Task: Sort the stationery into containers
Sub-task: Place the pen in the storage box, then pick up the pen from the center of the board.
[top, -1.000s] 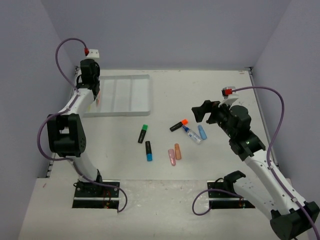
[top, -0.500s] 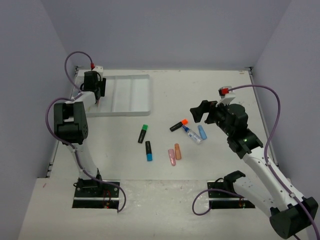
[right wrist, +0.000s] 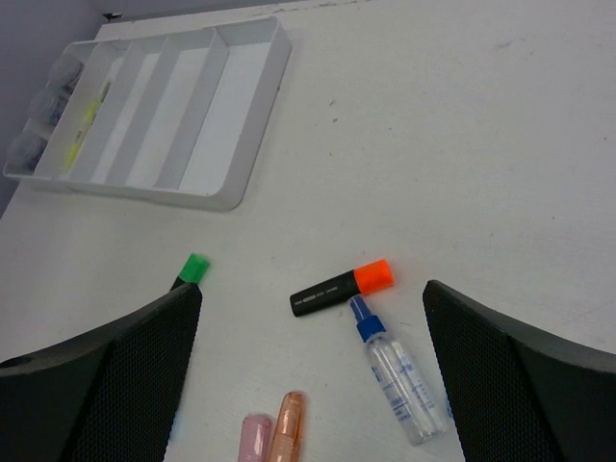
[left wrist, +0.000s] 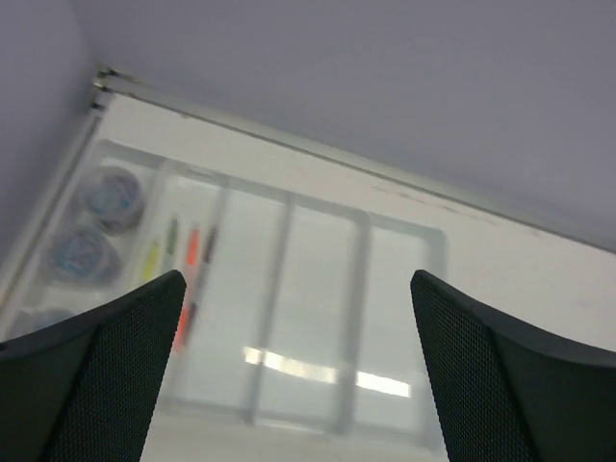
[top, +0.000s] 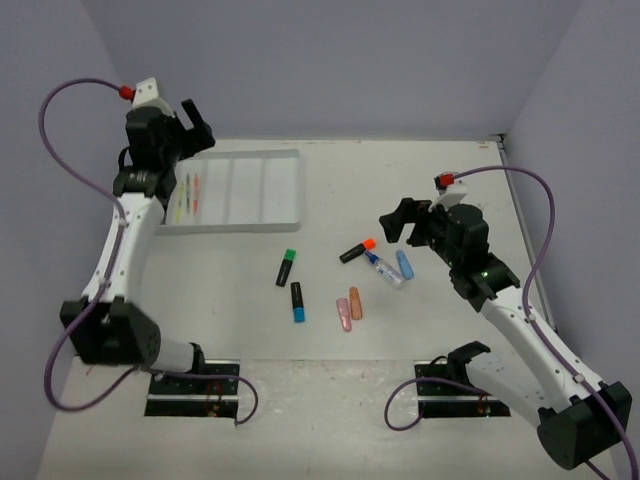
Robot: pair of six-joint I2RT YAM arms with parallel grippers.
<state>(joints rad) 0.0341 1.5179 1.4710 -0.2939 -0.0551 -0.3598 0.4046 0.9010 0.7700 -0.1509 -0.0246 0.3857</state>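
The white divided tray [top: 283,190] stands at the far left and holds thin pens [top: 186,194] in its second compartment. In the left wrist view grey-blue pots [left wrist: 112,192] fill the tray's [left wrist: 404,327] leftmost compartment beside the pens [left wrist: 192,258]. My left gripper [top: 193,128] hovers high over the tray, open and empty [left wrist: 296,332]. Loose on the table lie a green highlighter [top: 286,267], a blue one [top: 297,301], an orange one [top: 357,250], a glue bottle [top: 383,269], and blue [top: 404,264], pink [top: 344,313] and orange [top: 355,302] erasers. My right gripper [top: 393,225] hangs open above the orange highlighter [right wrist: 342,289] and glue bottle [right wrist: 395,371].
Grey walls close in the table on three sides. The right wrist view also shows the tray [right wrist: 260,115] far off at upper left, and the pink eraser [right wrist: 255,438] and orange eraser [right wrist: 289,428] near its bottom edge.
My left gripper opened and rose up and back from the tray's left compartments, leaving pens lying there. The right gripper stayed nearly in place, still open.
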